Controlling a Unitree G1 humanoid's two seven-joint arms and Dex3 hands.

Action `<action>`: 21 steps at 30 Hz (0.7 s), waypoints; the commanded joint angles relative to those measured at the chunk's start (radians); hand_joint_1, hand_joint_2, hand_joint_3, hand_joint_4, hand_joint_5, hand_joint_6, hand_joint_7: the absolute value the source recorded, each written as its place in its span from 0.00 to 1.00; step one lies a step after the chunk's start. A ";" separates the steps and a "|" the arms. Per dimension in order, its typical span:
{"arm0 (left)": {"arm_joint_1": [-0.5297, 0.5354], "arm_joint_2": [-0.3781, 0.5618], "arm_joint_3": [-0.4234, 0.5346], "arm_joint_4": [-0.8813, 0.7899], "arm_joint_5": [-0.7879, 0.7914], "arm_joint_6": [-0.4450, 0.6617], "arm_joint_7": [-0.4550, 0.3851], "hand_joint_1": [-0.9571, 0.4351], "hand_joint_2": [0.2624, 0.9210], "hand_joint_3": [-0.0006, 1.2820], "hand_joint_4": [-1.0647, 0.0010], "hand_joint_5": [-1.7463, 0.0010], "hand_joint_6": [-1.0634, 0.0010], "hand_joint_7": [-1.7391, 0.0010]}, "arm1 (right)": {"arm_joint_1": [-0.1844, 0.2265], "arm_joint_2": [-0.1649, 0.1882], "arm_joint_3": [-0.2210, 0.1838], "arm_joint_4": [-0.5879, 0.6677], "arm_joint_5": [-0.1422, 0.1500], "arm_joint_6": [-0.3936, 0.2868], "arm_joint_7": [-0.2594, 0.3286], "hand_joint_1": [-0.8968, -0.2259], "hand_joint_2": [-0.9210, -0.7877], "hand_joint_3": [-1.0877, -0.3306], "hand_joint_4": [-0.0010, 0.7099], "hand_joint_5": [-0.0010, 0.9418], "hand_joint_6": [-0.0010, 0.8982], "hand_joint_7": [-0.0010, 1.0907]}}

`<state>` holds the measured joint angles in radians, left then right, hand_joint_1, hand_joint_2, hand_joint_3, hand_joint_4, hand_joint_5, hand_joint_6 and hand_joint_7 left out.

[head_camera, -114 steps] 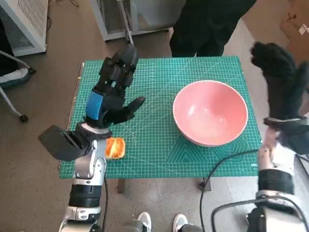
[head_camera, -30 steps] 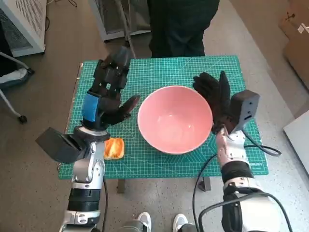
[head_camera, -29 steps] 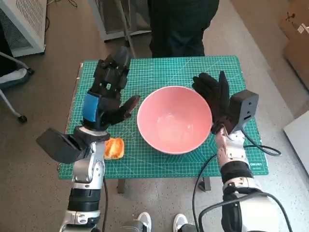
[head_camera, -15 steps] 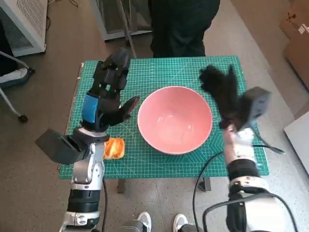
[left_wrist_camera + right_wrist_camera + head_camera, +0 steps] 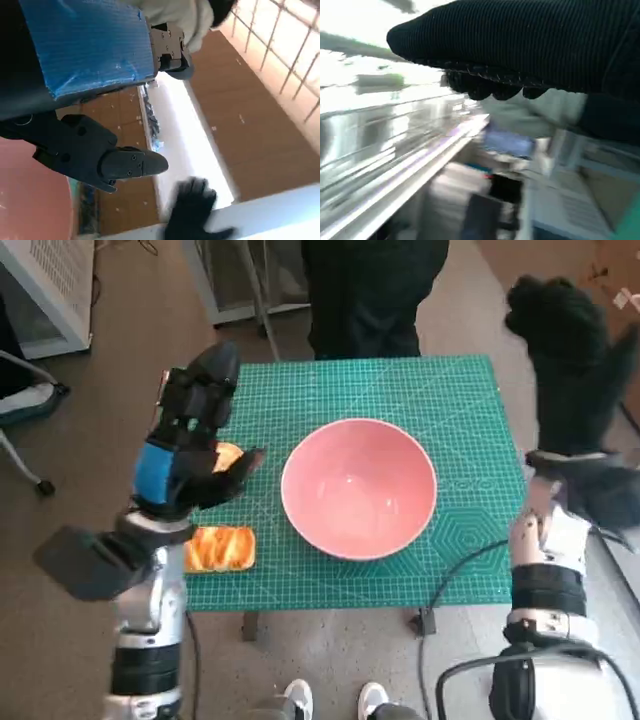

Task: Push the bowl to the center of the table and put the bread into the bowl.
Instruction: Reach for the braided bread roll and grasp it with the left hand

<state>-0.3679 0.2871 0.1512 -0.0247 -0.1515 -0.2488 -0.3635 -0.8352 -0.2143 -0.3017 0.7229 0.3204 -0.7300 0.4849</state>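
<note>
Now, bowl: your pink bowl (image 5: 359, 487) sits about mid-mat on the green cutting mat (image 5: 460, 570), so the push looks done to you.
Bread: the bread (image 5: 218, 548) lies flat at the mat's edge nearest you, well to the left of the bowl, untouched; a second orange patch beside the left hand may be more bread, you cannot tell.
Left hand: your left hand (image 5: 190, 445) hovers over the mat's left side, left of the bowl, farther from you than the bread, fingers spread, holding nothing.
Right hand: your right hand (image 5: 565, 350) is raised off the mat to the bowl's right, holding nothing; you cannot tell how its fingers are set.
Risk, edge: come down off-centre and you may nudge the bread off the mat's near edge.
Risk, bowl: swing the loaded hand low and you could knock the bowl's rim off centre.
Risk, grip: soft bread may squash or slip.
Writing: faint print on the mat right of the bowl, unreadable.
</note>
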 commanded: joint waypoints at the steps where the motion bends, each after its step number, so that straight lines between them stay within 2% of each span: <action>1: 0.057 0.201 0.013 -0.162 0.186 0.116 -0.036 0.44 0.75 0.21 0.95 1.00 1.00 0.74 | 0.083 0.000 0.023 -0.083 0.006 -0.004 0.023 0.67 0.00 0.82 0.52 0.01 0.48 0.02; 6: 0.106 0.330 0.011 -0.290 0.307 0.275 -0.090 0.44 0.77 0.08 0.95 1.00 0.97 0.77 | 0.108 -0.004 0.034 -0.128 -0.006 0.002 0.005 0.66 0.00 0.84 0.52 0.01 0.48 0.02; 11: 0.139 0.388 -0.014 -0.350 0.341 0.373 -0.137 0.47 0.77 0.01 0.96 1.00 0.89 0.86 | 0.125 0.002 0.043 -0.166 0.000 0.022 -0.008 0.66 0.00 0.85 0.51 0.01 0.49 0.02; 13: 0.153 0.398 -0.025 -0.358 0.346 0.390 -0.151 0.48 0.77 0.01 0.96 1.00 0.87 0.88 | 0.126 0.005 0.045 -0.173 0.004 0.030 -0.012 0.66 0.00 0.85 0.52 0.01 0.49 0.02; 21: 0.205 0.440 -0.084 -0.304 0.428 0.345 -0.163 0.53 0.76 0.00 0.95 1.00 0.78 0.95 | 0.129 0.016 0.054 -0.181 0.003 0.039 -0.020 0.67 0.00 0.86 0.54 0.01 0.50 0.02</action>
<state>-0.1806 0.6997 0.0899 -0.3532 0.2387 0.1154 -0.5225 -0.7303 -0.2046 -0.2525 0.5415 0.3191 -0.7088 0.4746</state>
